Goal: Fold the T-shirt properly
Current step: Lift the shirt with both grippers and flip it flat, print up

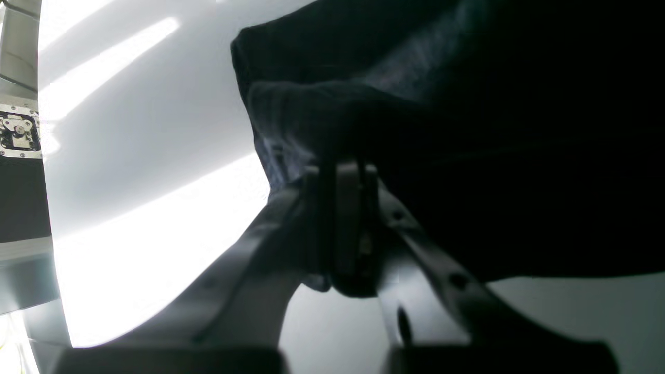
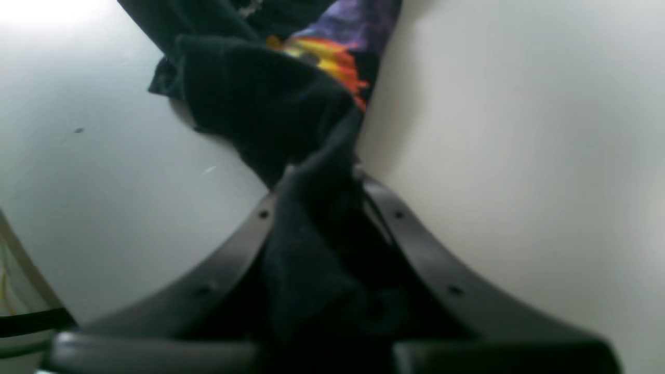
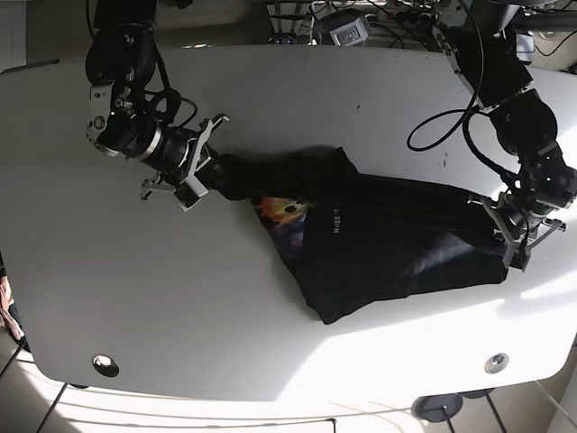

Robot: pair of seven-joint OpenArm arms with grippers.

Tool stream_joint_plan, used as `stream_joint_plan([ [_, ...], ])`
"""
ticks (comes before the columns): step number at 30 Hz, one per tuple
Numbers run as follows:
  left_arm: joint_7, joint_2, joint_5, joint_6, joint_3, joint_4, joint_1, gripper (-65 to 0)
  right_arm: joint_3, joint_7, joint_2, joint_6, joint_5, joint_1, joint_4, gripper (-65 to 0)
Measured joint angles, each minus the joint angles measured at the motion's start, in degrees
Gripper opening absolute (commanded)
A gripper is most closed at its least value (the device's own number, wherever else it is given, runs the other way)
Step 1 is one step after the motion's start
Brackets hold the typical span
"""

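Observation:
A black T-shirt point(image 3: 388, 239) with a colourful print point(image 3: 281, 210) lies stretched across the white table point(image 3: 180, 316). My right gripper point(image 3: 212, 171), on the left of the base view, is shut on one end of the T-shirt point(image 2: 311, 223), with cloth bunched between its fingers point(image 2: 410, 234). My left gripper point(image 3: 500, 225), at the table's right side, is shut on the other end of the T-shirt point(image 1: 467, 130), its fingers point(image 1: 348, 208) pressed together on a dark fold. The cloth between the two grippers hangs slack with wrinkles.
Cables point(image 3: 451, 126) loop over the table's back right. Two round holes point(image 3: 105, 364) point(image 3: 494, 363) sit near the front edge. A metal latch point(image 1: 20, 132) shows beyond the table edge in the left wrist view. Bright sunlight falls on the front right.

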Motion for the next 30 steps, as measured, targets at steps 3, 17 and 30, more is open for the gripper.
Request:
stream_joint_plan([
  [3,0.1,0.2,0.6,0.0,-2.3,0.0,2.1,-65.0,0.7,-0.8,-1.6,-0.59,2.9,-4.0,0.9,-38.5],
  [17,0.0,-0.1,0.9,0.2,-2.1,0.2,2.2,-65.0,0.7,-0.5,5.5,-0.76,33.2,-7.7,-0.3,-18.2],
  [30,-0.3,-0.2,0.9,0.2,-2.3,0.2,4.3,-65.0,15.4,-0.6,-3.0,-0.96,13.3,-9.9,-11.9,-18.4],
])
